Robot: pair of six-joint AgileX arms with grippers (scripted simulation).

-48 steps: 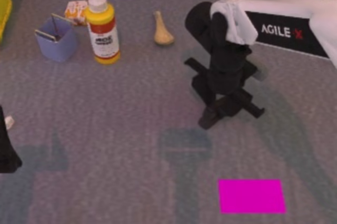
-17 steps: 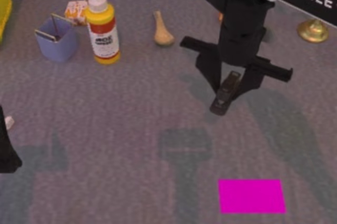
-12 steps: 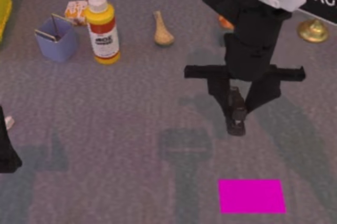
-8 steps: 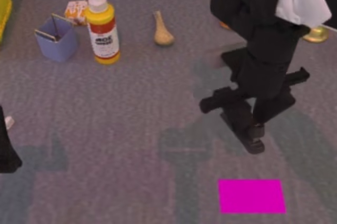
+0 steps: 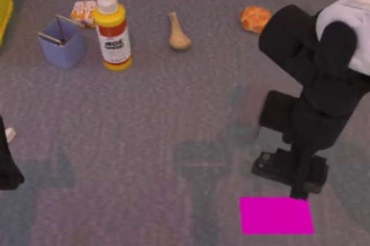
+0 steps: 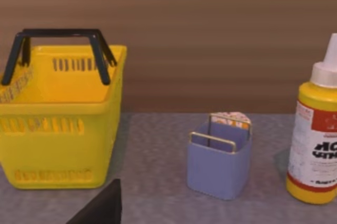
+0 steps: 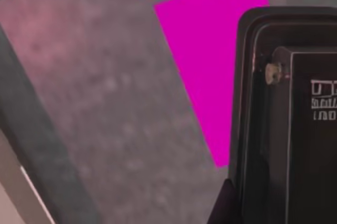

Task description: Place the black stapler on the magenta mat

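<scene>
Yellow basket (image 6: pixel 58 124) looks empty; the lilac cup's (image 5: pixel 60 42) contents I can't make out. My right gripper (image 5: pixel 296 177) clamps the black stapler (image 7: pixel 287 124) just beside the magenta mat (image 5: pixel 276 215); left gripper's jaws unreadable.

I am looking straight down on the worktop (image 5: pixel 144 113) from overhead; my left wrist camera is facing level toward the yellow bottle (image 6: pixel 315 145), shared with the top view; my right wrist camera is hanging close above the magenta mat (image 7: pixel 210 50)
</scene>
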